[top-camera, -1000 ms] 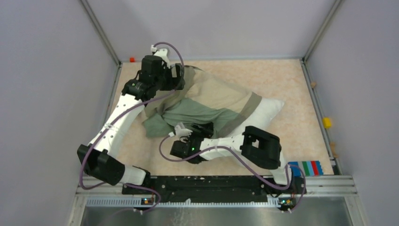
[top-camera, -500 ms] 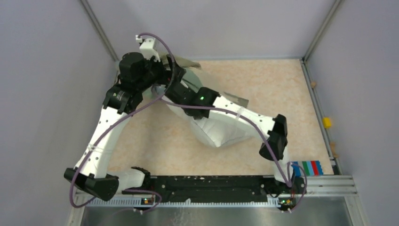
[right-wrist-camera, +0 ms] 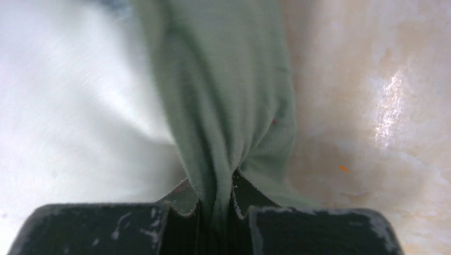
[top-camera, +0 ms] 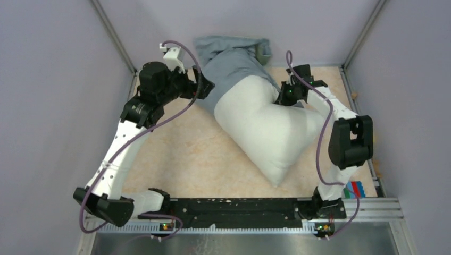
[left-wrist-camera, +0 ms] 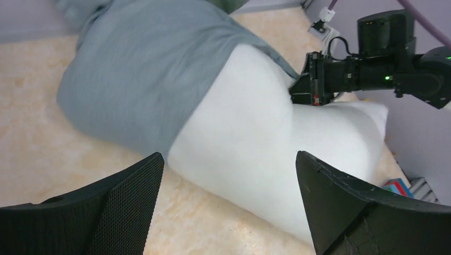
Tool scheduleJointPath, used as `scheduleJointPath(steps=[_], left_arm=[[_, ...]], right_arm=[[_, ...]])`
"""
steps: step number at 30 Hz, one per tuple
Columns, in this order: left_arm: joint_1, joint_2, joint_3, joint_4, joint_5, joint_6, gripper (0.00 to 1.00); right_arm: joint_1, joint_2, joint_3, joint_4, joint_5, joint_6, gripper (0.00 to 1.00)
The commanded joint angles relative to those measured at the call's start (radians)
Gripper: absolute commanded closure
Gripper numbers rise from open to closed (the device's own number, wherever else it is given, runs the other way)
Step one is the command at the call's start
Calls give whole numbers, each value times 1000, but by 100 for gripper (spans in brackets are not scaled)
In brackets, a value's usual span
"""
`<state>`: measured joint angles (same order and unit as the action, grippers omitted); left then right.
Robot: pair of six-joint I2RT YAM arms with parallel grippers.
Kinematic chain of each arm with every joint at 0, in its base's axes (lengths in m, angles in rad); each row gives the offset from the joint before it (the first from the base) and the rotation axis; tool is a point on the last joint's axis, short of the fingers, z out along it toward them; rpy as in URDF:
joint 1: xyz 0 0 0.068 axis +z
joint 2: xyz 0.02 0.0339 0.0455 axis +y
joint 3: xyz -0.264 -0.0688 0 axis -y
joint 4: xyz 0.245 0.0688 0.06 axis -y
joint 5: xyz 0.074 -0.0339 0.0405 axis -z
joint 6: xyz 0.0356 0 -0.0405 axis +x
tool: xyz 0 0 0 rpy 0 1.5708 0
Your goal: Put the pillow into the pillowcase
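Observation:
The white pillow (top-camera: 260, 127) lies slantwise on the table, its far end inside the grey-blue pillowcase (top-camera: 228, 61), which bunches against the back wall. My right gripper (top-camera: 282, 95) is at the pillow's right side, shut on a gathered fold of the pillowcase (right-wrist-camera: 223, 95); the cloth runs down between the right gripper's (right-wrist-camera: 215, 199) jaws, with the pillow (right-wrist-camera: 74, 106) to its left. My left gripper (top-camera: 205, 87) stands wide open just left of the case. In the left wrist view its fingers (left-wrist-camera: 133, 186) frame the pillow (left-wrist-camera: 255, 133) and the pillowcase (left-wrist-camera: 143, 69) without touching them.
Grey enclosure walls close in the left, back and right. A strip of coloured blocks (top-camera: 353, 188) sits at the near right corner, by the right arm's base. The black rail (top-camera: 239, 204) runs along the near edge. Bare beige tabletop (top-camera: 181, 154) shows left of the pillow.
The right gripper has shut on the pillowcase and swung to the far right. The case now covers the pillow's far end, and the pillow has turned slantwise.

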<state>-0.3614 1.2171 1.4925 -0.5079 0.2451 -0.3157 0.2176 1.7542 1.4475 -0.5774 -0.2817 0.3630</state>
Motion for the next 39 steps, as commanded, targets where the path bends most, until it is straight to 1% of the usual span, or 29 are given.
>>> scheduleJointPath(steps=[1, 5, 8, 11, 13, 15, 16, 17, 18, 20, 22, 23, 24, 25, 26, 27, 28, 29, 31, 33, 35, 39], left_arm=[[-5, 85, -99, 68, -70, 2, 3], [-34, 215, -127, 149, -94, 10, 9], [-46, 305, -96, 219, -148, 31, 10], [-51, 409, -14, 278, -173, 72, 9], [-59, 512, 89, 281, -176, 110, 9], [-68, 603, 176, 268, -184, 143, 9], [-78, 643, 210, 268, -207, 160, 9], [-82, 676, 232, 277, -232, 173, 7], [-82, 704, 248, 294, -226, 179, 5], [-85, 772, 292, 303, -219, 188, 1], [-86, 844, 352, 276, -227, 182, 2], [-86, 873, 372, 263, -231, 176, 8], [-88, 889, 379, 253, -231, 171, 20], [-88, 894, 373, 246, -235, 162, 36], [-91, 885, 352, 242, -262, 149, 58], [-93, 868, 319, 246, -285, 133, 77], [-94, 839, 273, 259, -299, 108, 91], [-95, 806, 225, 268, -310, 87, 100], [-102, 734, 118, 279, -335, 52, 100], [-118, 646, 33, 279, -364, 20, 100], [-139, 571, -37, 268, -395, -21, 100], [-188, 438, -137, 222, -389, -129, 100]], right_arm=[[55, 76, 0, 34, -11, -30, 100], [55, 107, 43, 25, 51, -49, 100], [55, 106, 48, 14, 84, -76, 100], [60, 82, 20, 28, 95, -99, 100], [71, 62, 3, 38, 110, -103, 100], [88, 54, 2, 26, 131, -100, 97], [94, 48, 2, 19, 146, -93, 94], [101, 38, -1, 14, 160, -85, 90], [108, 24, -7, 12, 182, -77, 80], [118, -8, -14, 5, 212, -62, 65], [129, -43, -9, -14, 250, -51, 50], [132, -63, 1, -26, 272, -47, 44], [132, -83, 10, -46, 302, -40, 40], [134, -105, 17, -65, 324, -31, 37], [135, -130, 22, -78, 341, -21, 34], [138, -159, 22, -91, 354, -11, 31], [146, -192, 23, -103, 360, -2, 28], [160, -222, 21, -110, 366, 10, 26], [211, -297, 11, -117, 383, 34, 24], [264, -351, 0, -122, 403, 62, 23], [317, -394, -26, -111, 391, 89, 22], [462, -394, -99, -98, 402, 128, 21]])
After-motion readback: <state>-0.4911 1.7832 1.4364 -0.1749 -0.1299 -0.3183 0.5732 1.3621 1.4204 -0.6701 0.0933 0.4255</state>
